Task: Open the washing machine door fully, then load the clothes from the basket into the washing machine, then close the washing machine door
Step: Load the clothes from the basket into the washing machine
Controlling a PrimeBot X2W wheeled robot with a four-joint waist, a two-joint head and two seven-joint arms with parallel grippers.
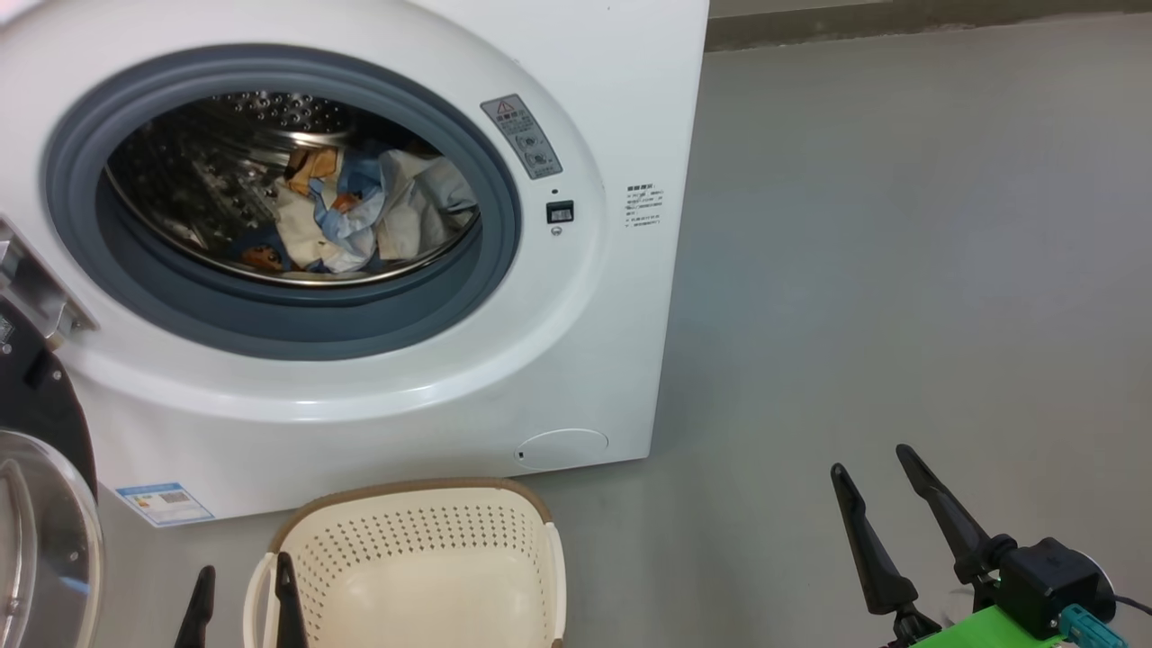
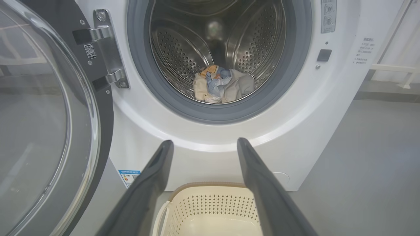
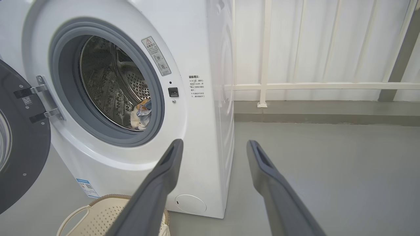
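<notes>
Clothes (image 1: 360, 216) lie in the washing machine (image 1: 585, 342) drum at eleven o'clock, its door (image 1: 40, 414) open wide at nine; the basket (image 1: 405, 490) (cream, perforated) sits at six. Left pincer (image 2: 205, 141) and right pincer (image 1: 871, 459) gape, empty.

Deep in the washing machine (image 1: 576, 360), clothes (image 1: 360, 216); on the floor (image 1: 900, 270) just before it, basket (image 1: 423, 540) (contact unclear); at the left, washing machine door (image 1: 45, 423) swung wide out.

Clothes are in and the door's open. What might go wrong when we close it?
The clothes seem to lie deep in the drum; a fold is unlikely to get pinched between the washing machine door and the grey gasket.
The basket stands close before the washing machine, by the left gripper; the arm swinging the door may knock it.
</notes>
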